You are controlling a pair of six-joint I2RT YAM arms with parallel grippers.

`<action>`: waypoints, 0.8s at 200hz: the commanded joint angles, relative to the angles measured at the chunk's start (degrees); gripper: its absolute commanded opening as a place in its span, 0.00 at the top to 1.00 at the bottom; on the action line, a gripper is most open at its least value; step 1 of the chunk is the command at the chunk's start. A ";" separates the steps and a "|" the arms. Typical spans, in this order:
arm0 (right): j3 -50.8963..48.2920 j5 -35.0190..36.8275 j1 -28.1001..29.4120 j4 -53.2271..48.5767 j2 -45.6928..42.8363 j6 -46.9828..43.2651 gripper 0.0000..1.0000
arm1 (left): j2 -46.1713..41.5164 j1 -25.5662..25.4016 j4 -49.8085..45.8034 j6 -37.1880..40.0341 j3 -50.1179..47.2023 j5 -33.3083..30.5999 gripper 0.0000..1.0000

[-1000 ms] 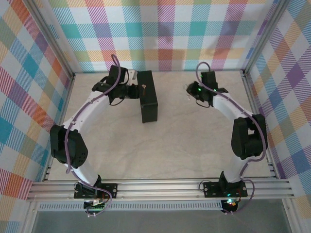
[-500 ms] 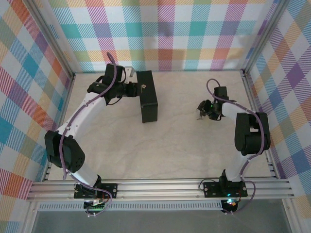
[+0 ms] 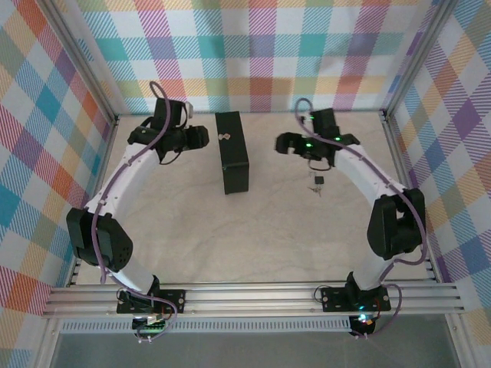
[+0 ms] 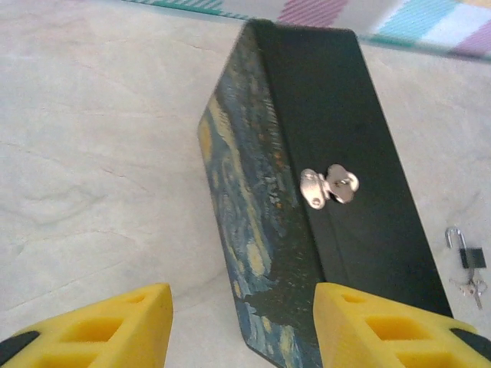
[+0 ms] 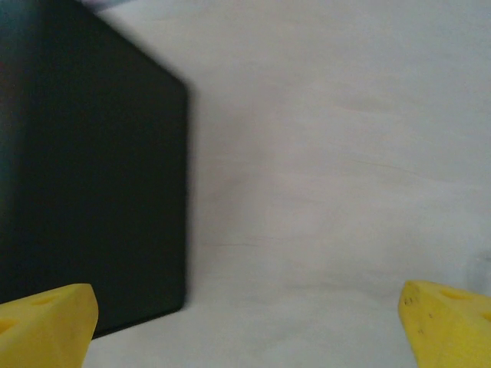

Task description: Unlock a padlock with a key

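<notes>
The right pincer (image 3: 285, 143) has sprung wide apart, and the tiny black padlock (image 4: 472, 257) now lies on the pale desk (image 3: 268, 230) just behind it. The left pincer (image 4: 242, 322), half apart and empty, faces the dark swirl-printed rectangular tin (image 4: 337, 115). The shackle looks open, so the unlocking is probably done.

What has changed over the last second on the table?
The right gripper opened and let go of the padlock, which now lies on the table with its keys. The gripper then swung across toward the tin. The left gripper backed off leftward from the tin's latch. The tin stayed put.
</notes>
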 commanded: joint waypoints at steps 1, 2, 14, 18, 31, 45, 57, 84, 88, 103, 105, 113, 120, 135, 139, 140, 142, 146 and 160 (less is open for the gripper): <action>3.99 -0.04 5.70 -3.09 1.69 0.31 0.00 | 1.33 2.17 -5.01 -4.04 3.14 1.21 0.47; 4.23 0.04 5.97 -3.11 1.89 0.31 0.00 | 1.31 2.28 -5.08 -4.06 3.14 1.39 0.47; 8.03 1.41 8.81 -4.70 4.22 0.24 0.00 | 0.99 3.29 -4.86 -4.68 2.45 2.78 0.45; 9.28 1.87 9.63 -5.18 5.04 0.15 0.00 | 0.72 3.51 -4.68 -4.76 2.15 2.88 0.45; 12.60 2.23 11.56 -6.17 7.67 -0.16 0.00 | -0.30 3.97 -4.06 -4.70 1.12 3.19 0.44; 15.77 3.12 12.79 -7.58 10.00 0.14 0.00 | -0.81 4.28 -4.04 -4.59 0.78 3.73 0.43; 18.79 4.40 13.62 -9.72 12.10 -0.22 0.00 | -0.91 4.33 -4.65 -4.26 0.95 4.57 0.42; 24.16 5.83 14.96 -13.52 16.14 -1.34 0.00 | -1.08 4.35 -5.80 -3.35 0.87 4.85 0.42; 24.31 5.83 15.13 -13.43 16.43 -1.27 0.00 | -1.16 4.41 -5.83 -3.29 0.79 4.76 0.42; 24.51 5.36 15.66 -12.62 16.93 -1.03 0.00 | -1.40 4.48 -5.85 -3.02 0.27 4.52 0.41; 24.51 5.27 15.68 -12.51 16.94 -0.94 0.00 | -1.40 4.43 -5.83 -2.98 0.23 4.55 0.41; 24.35 4.66 15.79 -11.90 16.89 -0.41 0.00 | -1.43 4.58 -5.77 -2.94 0.11 4.56 0.41; 24.40 4.28 15.89 -11.58 16.85 0.01 0.00 | -1.43 4.59 -5.76 -2.90 0.04 4.65 0.41; 24.64 4.03 16.23 -11.22 16.72 0.29 0.00 | -1.27 4.67 -5.75 -2.84 -0.03 4.73 0.41; 24.65 3.92 16.29 -11.13 16.76 0.38 0.00 | -1.26 4.68 -5.77 -2.85 -0.02 4.80 0.41; 24.67 3.91 16.31 -11.09 16.76 0.44 0.00 | -1.26 4.68 -5.77 -2.85 -0.02 4.82 0.41; 24.68 3.82 16.33 -11.06 16.70 0.41 0.00 | -1.21 4.68 -5.77 -2.81 -0.08 4.82 0.41; 24.68 3.69 16.42 -10.89 16.68 0.60 0.00 | -1.17 4.68 -5.77 -2.85 -0.14 4.91 0.41; 24.51 3.05 16.75 -10.08 16.58 0.89 0.00 | -1.08 4.66 -5.68 -2.91 -0.27 5.09 0.41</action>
